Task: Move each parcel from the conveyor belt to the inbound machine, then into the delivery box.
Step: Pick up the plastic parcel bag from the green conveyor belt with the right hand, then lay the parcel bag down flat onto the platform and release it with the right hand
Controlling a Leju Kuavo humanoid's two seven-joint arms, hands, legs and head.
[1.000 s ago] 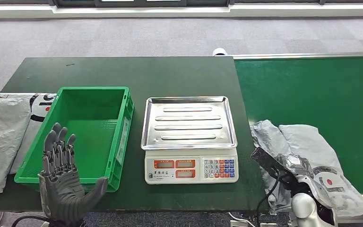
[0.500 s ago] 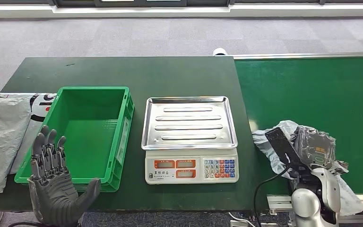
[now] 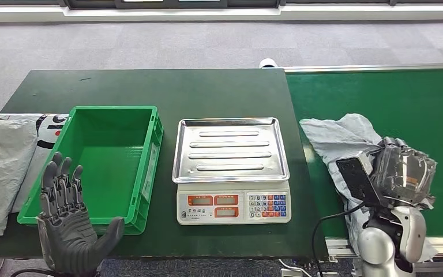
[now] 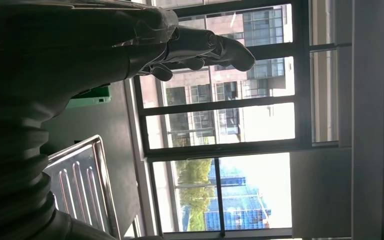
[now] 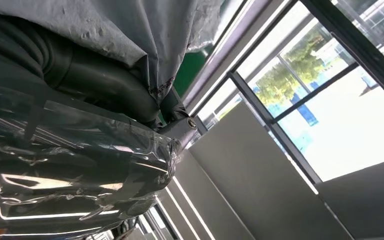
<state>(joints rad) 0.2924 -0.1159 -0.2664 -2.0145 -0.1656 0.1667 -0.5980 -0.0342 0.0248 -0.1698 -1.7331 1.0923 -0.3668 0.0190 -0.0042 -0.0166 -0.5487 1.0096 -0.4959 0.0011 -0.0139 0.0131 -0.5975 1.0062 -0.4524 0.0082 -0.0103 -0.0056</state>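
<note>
A crumpled grey parcel (image 3: 339, 138) hangs over the green conveyor belt (image 3: 380, 95), held by my right hand (image 3: 404, 168), which is wrapped in clear plastic. In the right wrist view the grey parcel (image 5: 130, 30) drapes over the dark fingers (image 5: 105, 95). The inbound machine is a scale with a bare steel tray (image 3: 231, 147), just left of the parcel. The green delivery box (image 3: 115, 108) stands left of the scale with nothing in it. My left hand (image 3: 69, 222) hovers at the box's front left corner, fingers spread and holding nothing; the left hand (image 4: 130, 45) shows the same in its wrist view.
Grey and white parcels (image 3: 3, 161) lie on the dark table (image 3: 167, 86) left of the box. The scale's keypad and displays (image 3: 233, 206) face the front edge. A black cable (image 3: 329, 231) loops beside my right forearm.
My right hand has risen off the belt and drawn the grey parcel up with it, so the bag now hangs stretched out. My left hand has stayed almost still.
</note>
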